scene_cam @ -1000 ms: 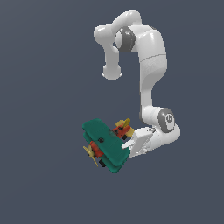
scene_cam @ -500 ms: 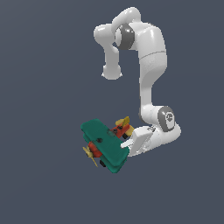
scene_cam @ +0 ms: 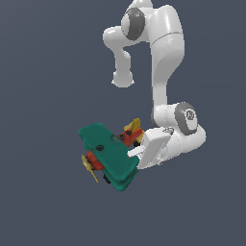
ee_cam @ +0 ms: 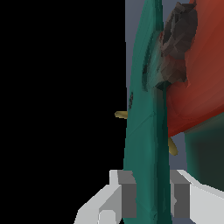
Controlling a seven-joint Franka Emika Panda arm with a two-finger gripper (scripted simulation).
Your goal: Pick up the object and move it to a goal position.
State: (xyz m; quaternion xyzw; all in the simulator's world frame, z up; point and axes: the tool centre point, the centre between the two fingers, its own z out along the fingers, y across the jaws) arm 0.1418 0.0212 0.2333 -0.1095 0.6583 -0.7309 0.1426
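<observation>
Exterior view, lower centre: toy biplane (scene_cam: 108,156) held off any surface against plain dark grey-blue, teal wings broadside, yellow propeller (scene_cam: 89,167) toward lower left, yellow tail (scene_cam: 132,126) up right, a little further left and up than half a second ago, tilt much the same. Wrist view: gripper (ee_cam: 148,192) closed narrow on the biplane (ee_cam: 146,131), grey fingers (ee_cam: 127,194) pressing either face of one teal wing seen edge-on, red body and dark wheel (ee_cam: 177,37) beyond, left half of frame black.
</observation>
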